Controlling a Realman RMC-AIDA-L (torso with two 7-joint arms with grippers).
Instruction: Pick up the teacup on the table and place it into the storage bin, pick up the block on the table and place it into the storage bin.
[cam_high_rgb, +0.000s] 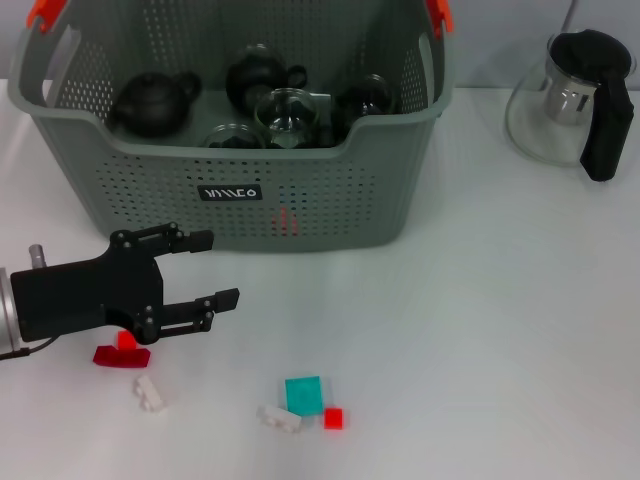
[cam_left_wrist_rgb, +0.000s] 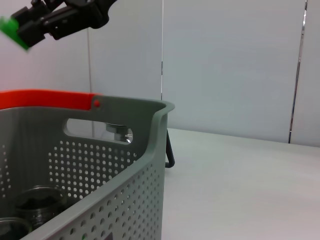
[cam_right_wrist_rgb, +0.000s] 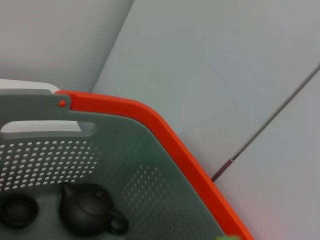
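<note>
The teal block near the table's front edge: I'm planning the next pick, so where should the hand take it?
Judging from the head view, come straight down on the teal block and pinch its two long side faces. It lies flat; a white brick and small red block crowd its near edge.

Your left gripper (cam_high_rgb: 205, 270) partly covers a red block (cam_high_rgb: 121, 353) in the head view. The bin (cam_high_rgb: 330, 200) is cut off at the frame's top edge, and its label (cam_high_rgb: 231, 192) is too small to read. The right gripper is out of sight in the head view.
</note>
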